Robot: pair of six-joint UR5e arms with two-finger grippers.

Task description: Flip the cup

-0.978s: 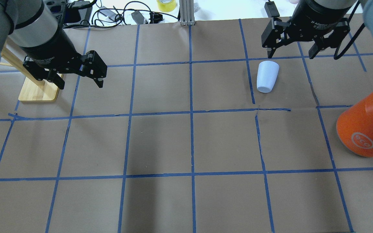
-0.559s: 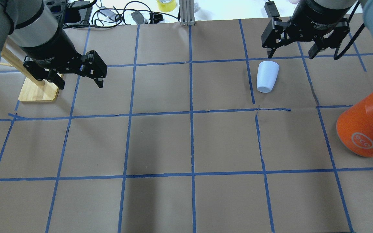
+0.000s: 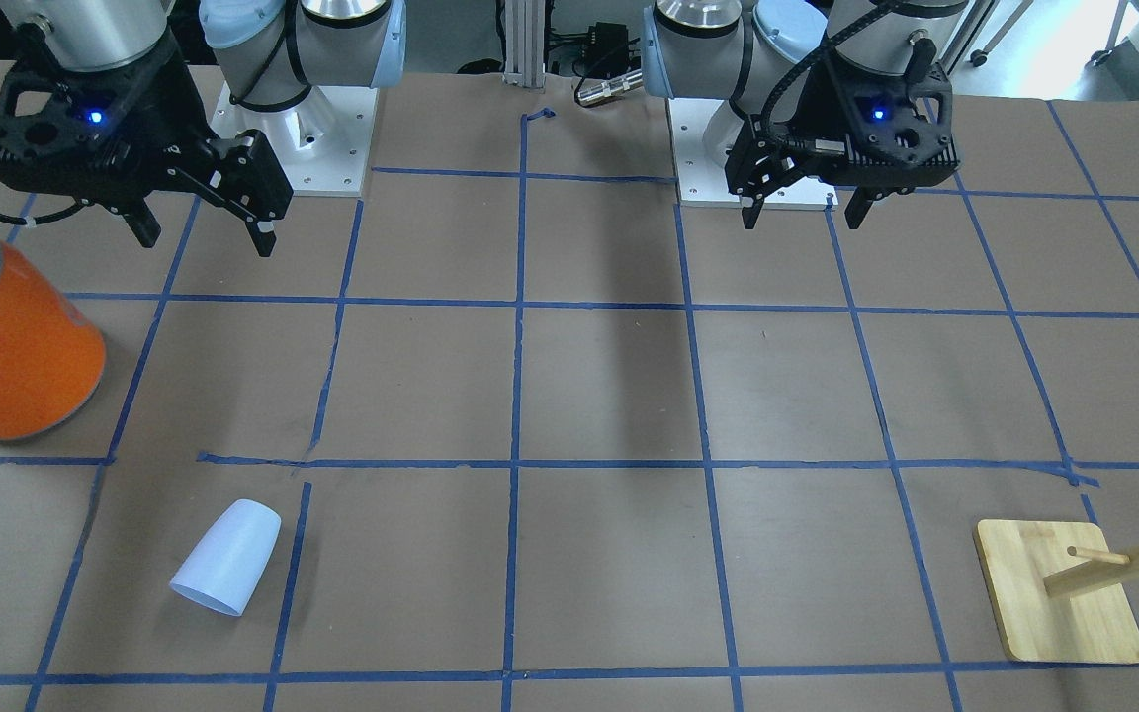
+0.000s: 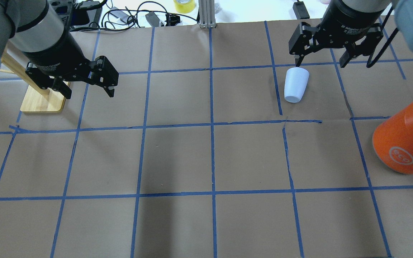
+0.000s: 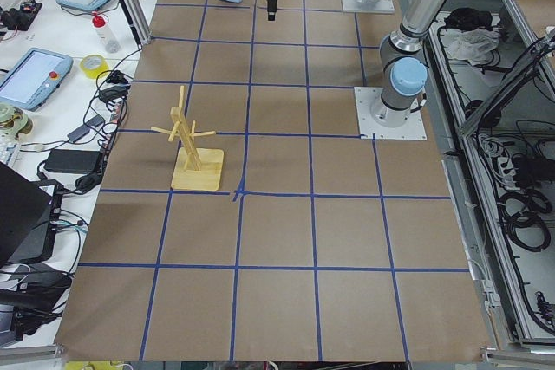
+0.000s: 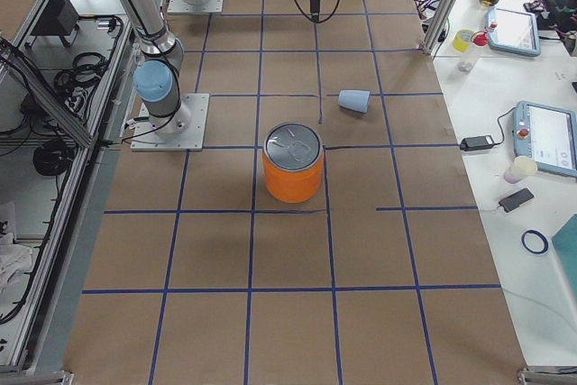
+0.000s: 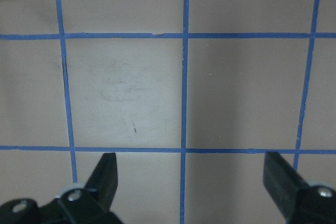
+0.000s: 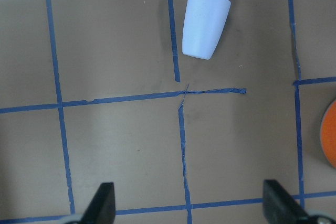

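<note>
**One cup on its side, two spread grippers holding nothing**

The single small pale blue-lavender plastic cup (image 4: 296,85), smooth, tapered and without a handle, lies on its side on the brown paper-covered bench (image 4: 177,161), which is marked into squares with blue tape. Its wider end points away from the robot's base and its narrower end points back toward it. It lies just beside a blue tape line, on the robot's right half of the bench.

The right gripper (image 4: 320,64) hangs in the air with its two fingers spread wide and nothing between them. In the overhead view one fingertip lines up with the cup's wider end, but the front-facing view shows the gripper well apart from the cup, nearer the robot's base. The right wrist view looks down on the cup lying ahead of the fingers.

One large orange can with a silver top (image 4: 403,143) stands upright on the bench's right half, well apart from the cup.

On the other half, the left gripper (image 4: 89,95) also hangs with its fingers spread and empty, above bare paper. Near it stands one wooden peg stand on a flat rectangular base (image 4: 43,102).
</note>
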